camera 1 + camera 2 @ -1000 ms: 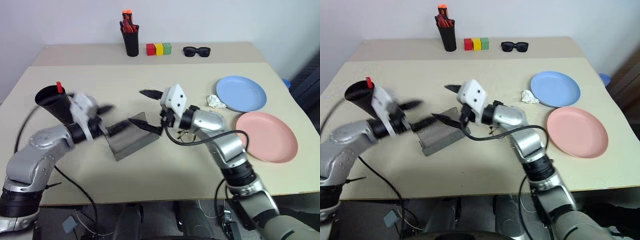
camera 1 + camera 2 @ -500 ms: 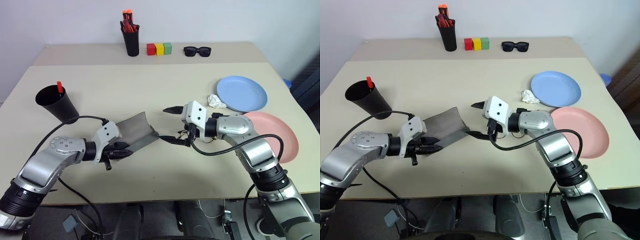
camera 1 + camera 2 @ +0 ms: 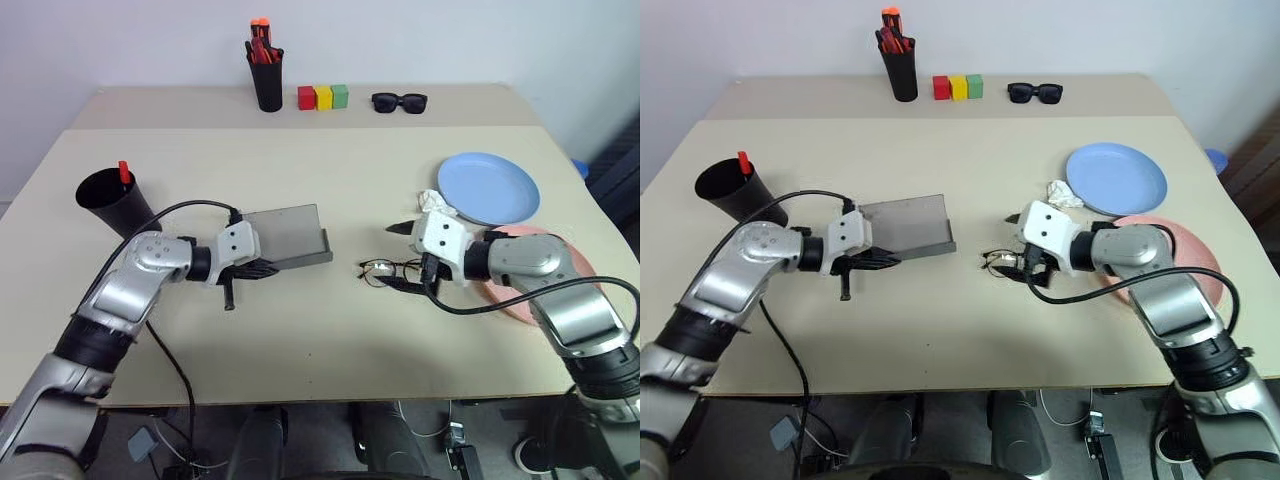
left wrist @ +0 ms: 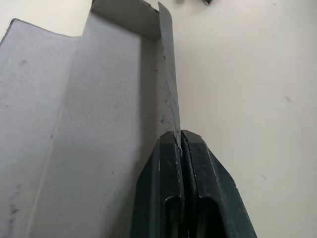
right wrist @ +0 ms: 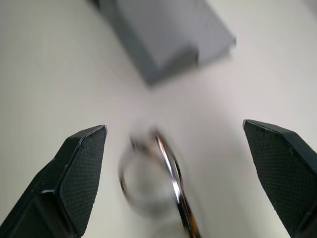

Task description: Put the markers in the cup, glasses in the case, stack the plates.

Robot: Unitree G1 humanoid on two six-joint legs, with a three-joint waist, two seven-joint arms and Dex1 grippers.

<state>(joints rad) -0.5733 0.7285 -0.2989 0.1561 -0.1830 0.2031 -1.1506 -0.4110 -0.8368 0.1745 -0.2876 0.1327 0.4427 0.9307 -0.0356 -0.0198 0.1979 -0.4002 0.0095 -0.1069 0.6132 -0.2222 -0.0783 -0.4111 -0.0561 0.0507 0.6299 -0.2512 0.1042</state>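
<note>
Beige worktop (image 3: 330,330): left end effector (image 3: 262,268) clamped on case (image 3: 288,238) wall, frame centre-left; right end effector (image 3: 402,256) wide open over glasses (image 3: 385,269), centre-right.

no readable text, labels or signs

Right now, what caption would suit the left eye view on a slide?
Left gripper pinches the open case by its edge; open right gripper hovers over the glasses on the table.
</note>
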